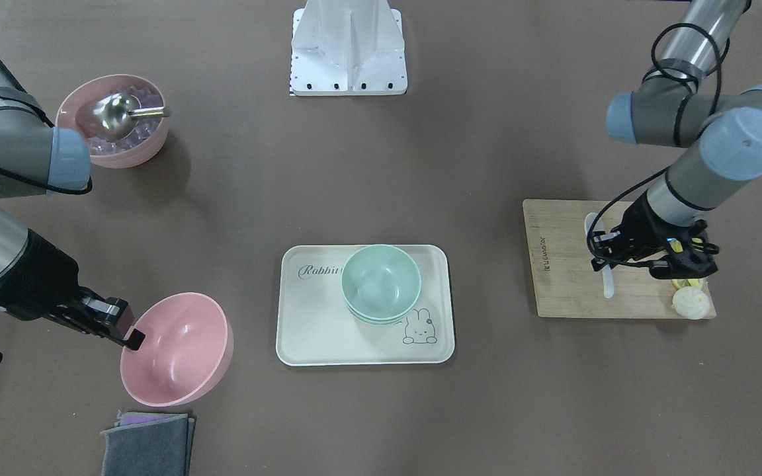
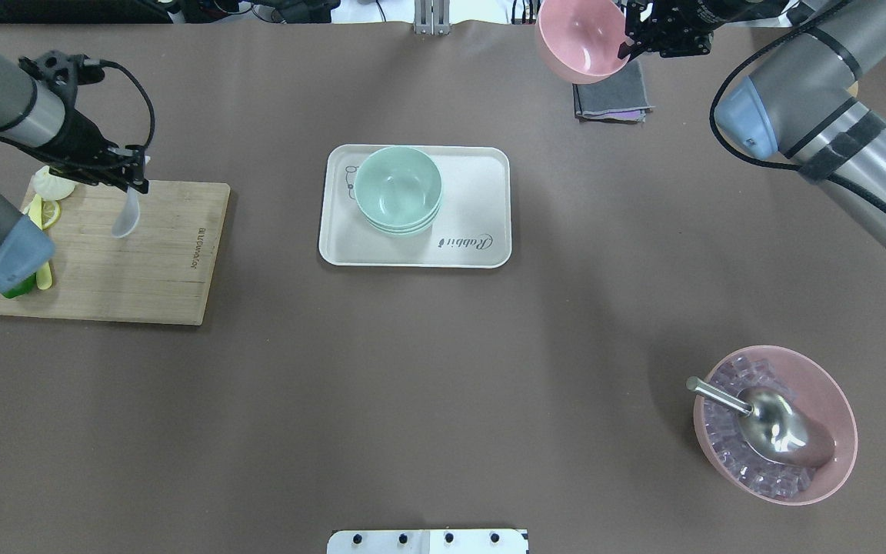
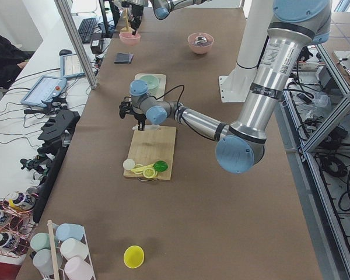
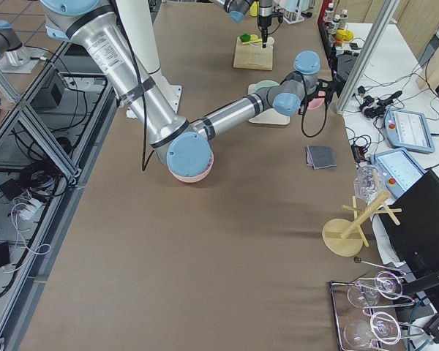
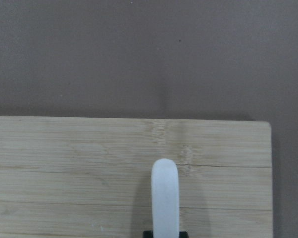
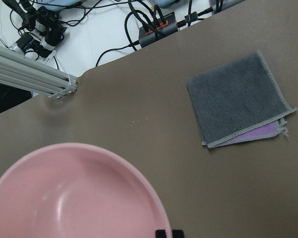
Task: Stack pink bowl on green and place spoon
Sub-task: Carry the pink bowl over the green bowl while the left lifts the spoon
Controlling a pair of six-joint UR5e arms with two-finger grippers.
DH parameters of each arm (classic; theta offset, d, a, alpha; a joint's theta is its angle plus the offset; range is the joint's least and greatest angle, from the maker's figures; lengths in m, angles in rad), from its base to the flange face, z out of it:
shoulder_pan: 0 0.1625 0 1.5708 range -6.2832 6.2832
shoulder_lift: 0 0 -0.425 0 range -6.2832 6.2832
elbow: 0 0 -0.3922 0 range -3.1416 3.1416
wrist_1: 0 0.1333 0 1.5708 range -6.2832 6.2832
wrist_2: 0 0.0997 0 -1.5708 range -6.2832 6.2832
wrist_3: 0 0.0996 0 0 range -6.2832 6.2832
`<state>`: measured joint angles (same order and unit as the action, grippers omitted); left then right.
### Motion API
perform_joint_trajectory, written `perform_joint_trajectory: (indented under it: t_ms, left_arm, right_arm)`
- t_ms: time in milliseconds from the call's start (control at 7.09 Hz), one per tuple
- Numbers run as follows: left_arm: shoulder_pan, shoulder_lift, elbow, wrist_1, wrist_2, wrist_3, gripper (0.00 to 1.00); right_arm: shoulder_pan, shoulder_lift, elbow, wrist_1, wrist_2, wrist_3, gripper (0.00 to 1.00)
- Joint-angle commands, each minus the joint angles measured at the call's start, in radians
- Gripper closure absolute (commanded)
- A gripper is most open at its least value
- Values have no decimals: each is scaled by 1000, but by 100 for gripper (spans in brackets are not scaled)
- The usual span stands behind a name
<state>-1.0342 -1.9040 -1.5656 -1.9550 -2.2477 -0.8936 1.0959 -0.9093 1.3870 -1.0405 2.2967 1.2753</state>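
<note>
Brown table (image 1: 381, 165): right pincer (image 1: 132, 338) clamps empty pink bowl (image 1: 182, 350); left pincer (image 2: 134, 181) (apparently) pinches spoon (image 2: 126, 220).

Two high cameras face each other over the Rabbit tray (image 1: 308, 317); end cameras look along it; wrist cameras hug the spoon (image 5: 165, 198) and pink bowl (image 6: 74, 198).

Ice bowl (image 2: 820, 381) with steel scoop (image 2: 777, 432); bamboo board (image 2: 143, 261); rabbit tray (image 2: 474, 192); grey cloth (image 2: 612, 100).
</note>
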Motion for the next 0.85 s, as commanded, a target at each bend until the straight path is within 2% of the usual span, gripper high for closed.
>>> perform_joint_trajectory:
  t_ms: [0, 282, 705]
  left_arm:
    - [-52, 0, -14, 1, -41, 2, 100]
    - [-58, -6, -30, 2, -46, 1, 100]
    - [-56, -15, -19, 4, -38, -1, 100]
  right_arm:
    - [-46, 81, -11, -27, -20, 2, 100]
    - [-175, 147, -10, -33, -164, 157, 100]
    - [-318, 170, -14, -35, -267, 246, 100]
